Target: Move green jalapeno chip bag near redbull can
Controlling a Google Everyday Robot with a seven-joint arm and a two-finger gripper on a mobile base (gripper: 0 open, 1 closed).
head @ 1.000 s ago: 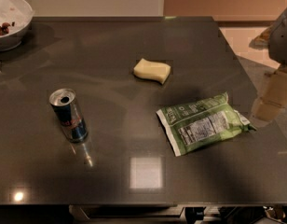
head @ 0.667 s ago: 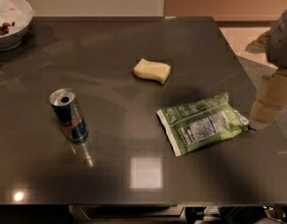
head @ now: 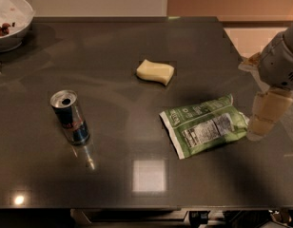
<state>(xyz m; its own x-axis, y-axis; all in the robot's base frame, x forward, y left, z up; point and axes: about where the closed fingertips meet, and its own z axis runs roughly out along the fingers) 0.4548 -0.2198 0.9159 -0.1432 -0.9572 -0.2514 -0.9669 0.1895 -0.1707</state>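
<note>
The green jalapeno chip bag (head: 206, 126) is seen flat right of centre, well apart from the redbull can (head: 70, 117). The gripper (head: 260, 127) is held at the bag's right edge, likely for grasping. It is open.

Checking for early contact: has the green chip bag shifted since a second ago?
No. The green jalapeno chip bag lies as before, with the same gap to the sponge and redbull can. The gripper hangs at its right edge.
</note>
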